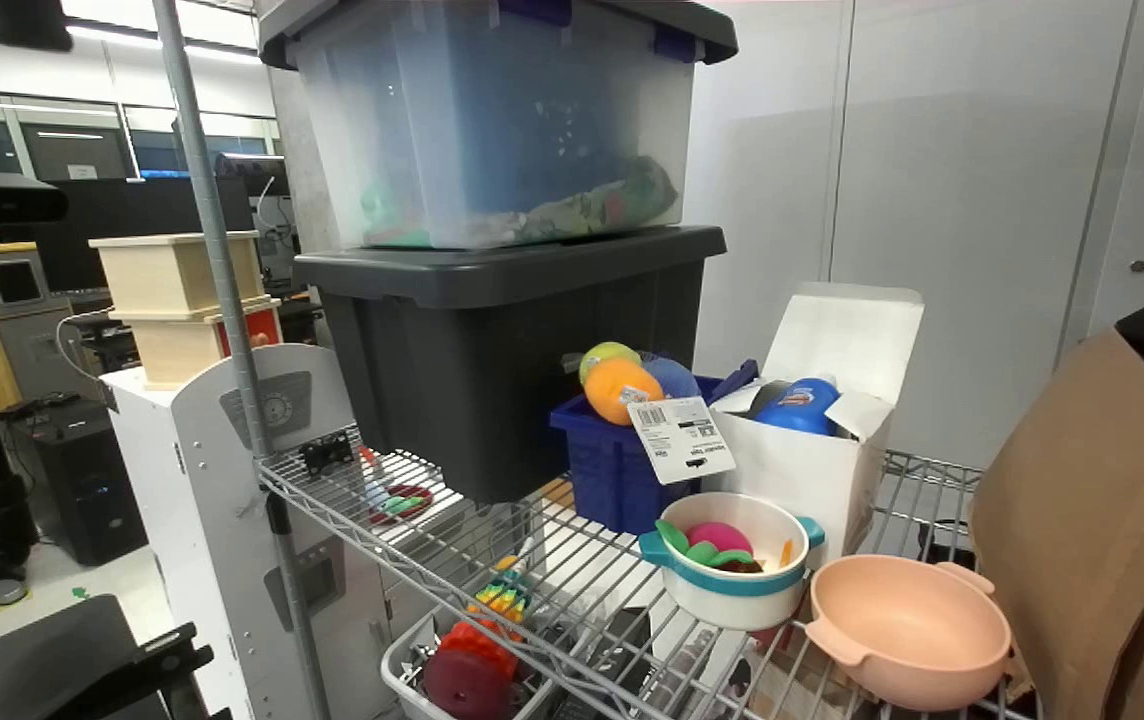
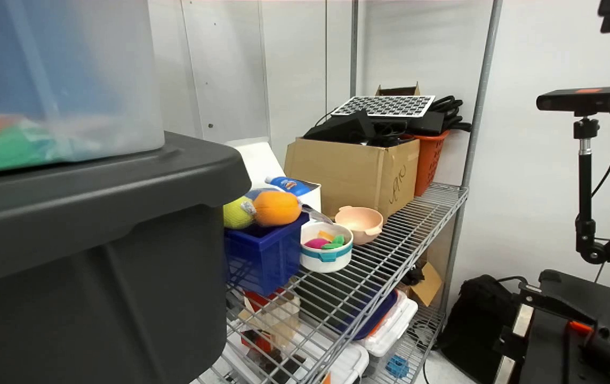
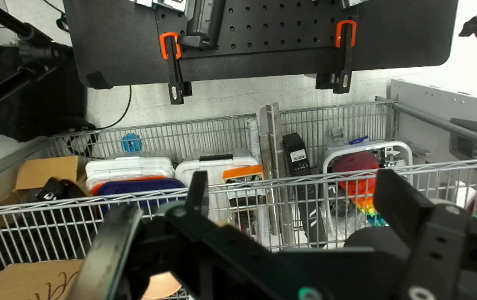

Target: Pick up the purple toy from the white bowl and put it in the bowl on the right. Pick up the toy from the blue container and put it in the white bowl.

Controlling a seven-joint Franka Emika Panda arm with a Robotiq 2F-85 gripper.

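End effector (image 3: 293, 187): jaws spread wide, gripping nothing.
Purple toy (image 1: 719, 536): inside white bowl (image 1: 732, 606).
Yellow-orange toy (image 1: 620, 388): jutting from blue container (image 1: 612, 472).

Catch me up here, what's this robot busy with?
Nothing is being handled right now: in the wrist view the robot's hand stands open with nothing between its jaws. In both exterior views the toys are waiting on a wire shelf. The purple toy lies in the white bowl, with the peach bowl to its right, and the yellow and orange toy sticks up above the blue container. Neither transfer is done yet.
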